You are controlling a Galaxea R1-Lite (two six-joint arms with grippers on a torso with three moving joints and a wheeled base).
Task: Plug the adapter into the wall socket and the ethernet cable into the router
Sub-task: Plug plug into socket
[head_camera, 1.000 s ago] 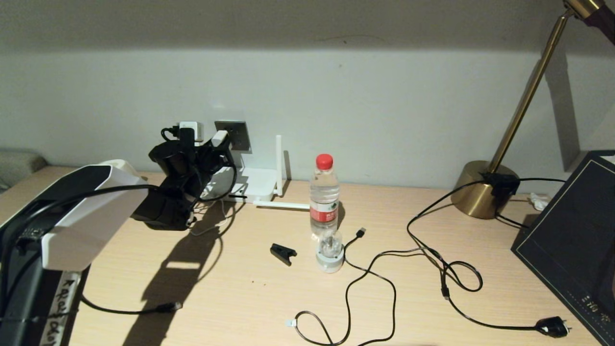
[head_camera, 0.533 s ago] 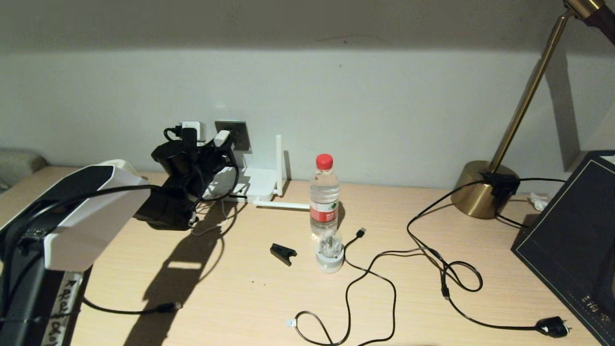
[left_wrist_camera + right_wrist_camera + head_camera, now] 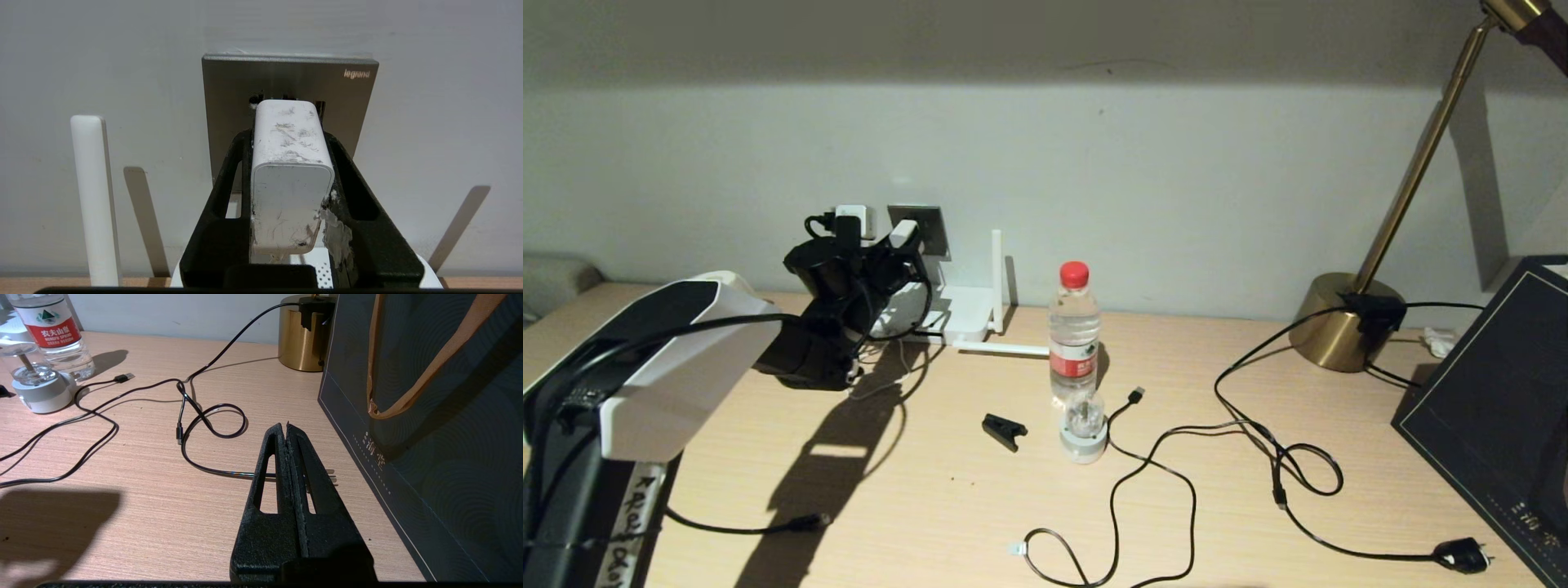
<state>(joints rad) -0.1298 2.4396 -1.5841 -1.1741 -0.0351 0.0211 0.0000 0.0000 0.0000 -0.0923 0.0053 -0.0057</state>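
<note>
Grey wall — left gripper (image 3: pixel 286 134) pinching the adapter (image 3: pixel 290 171) at the wall socket (image 3: pixel 359 106) — right gripper (image 3: pixel 287 428) pressed together.

The small white cube-shaped plastic adapter (image 3: pixel 291 175) is showing a matt, scuffed skin with grey scratches, and white flakes are clinging to the matt black plastic left hand (image 3: pixel 288 134) gripping it. Just behind the adapter, the square grey wall socket plate (image 3: pixel 355 106) is looking like brushed metal with a dull sheen. The pale wood-grain table (image 3: pixel 135 473) is looking smooth, and beside it the brass-coloured round lamp base (image 3: pixel 304 339) is gleaming.
</note>
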